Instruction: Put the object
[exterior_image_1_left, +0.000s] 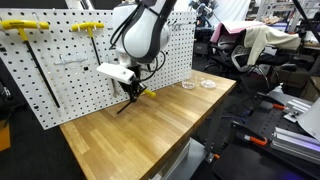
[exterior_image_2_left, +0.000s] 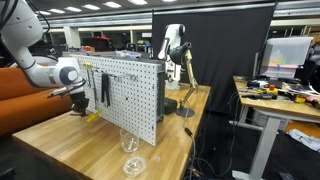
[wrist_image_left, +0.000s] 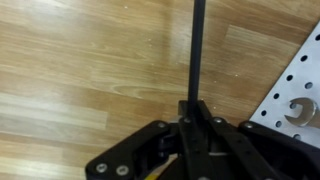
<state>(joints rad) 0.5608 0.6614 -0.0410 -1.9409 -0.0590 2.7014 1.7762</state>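
Clamping jaws nearly shut, black Robotiq gripper (wrist_image_left: 196, 112) is holding thin black metal rod (wrist_image_left: 197, 45) between fingertips; rod is pointing lengthwise straight ahead, about level above light wooden table (exterior_image_1_left: 150, 130), beside white pegboard (exterior_image_1_left: 60, 80).

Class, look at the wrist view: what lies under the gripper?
Bare wooden table, with a black rod held in the gripper above it. The gripper's body covers the wood right below it.

This is looking like a robot lab or workshop. Tools (exterior_image_1_left: 25, 28) are hanging on a white board full of holes (exterior_image_1_left: 70, 75), standing on a big wooden table (exterior_image_1_left: 150, 128). Desks (exterior_image_2_left: 275, 95) with tools and a screen (exterior_image_2_left: 283, 52) are sitting nearby.
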